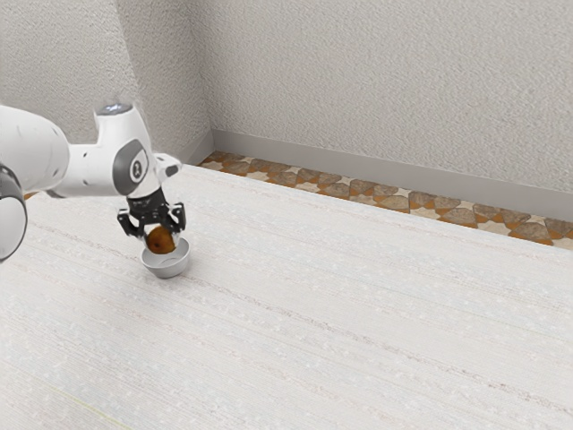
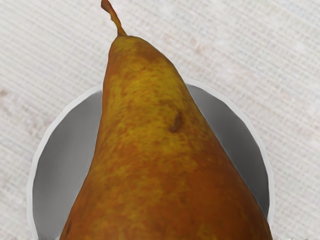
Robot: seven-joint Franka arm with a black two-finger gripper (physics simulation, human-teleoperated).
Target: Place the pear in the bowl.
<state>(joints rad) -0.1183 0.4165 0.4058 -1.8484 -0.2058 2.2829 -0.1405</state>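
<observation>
pear point(image 1: 161, 241) between the two fingers of the claw point(image 1: 162, 236), low down at their tips, one finger on each side of it. the claw is part closed, its fingers held apart by the width of the fruit, and it has hold of that and nothing else. just below is the bowl point(image 1: 166, 266), standing upright on the bench point(image 1: 340, 331). the pear is over the bowl's opening; whether its underside touches the inside, i can't tell.

counting up: one claw with two fingers, one pear, one bowl, one bench, and one white arm point(image 1: 88, 170) reaching in from the exterior view's left. past the bench's far edge runs one strip of brown and cream patterned floor point(image 1: 358, 190).

the pear is whole, with a slim neck that swells to a fat, rounded body. its skin is mottled, yellow-green along the neck and warming to rusty orange-brown on the body, with a small dark mark on one side. a thin, bent brown stem point(image 2: 114, 19) sticks out from the narrow end, past the bowl's pale rim. the bowl is grey inside.
</observation>
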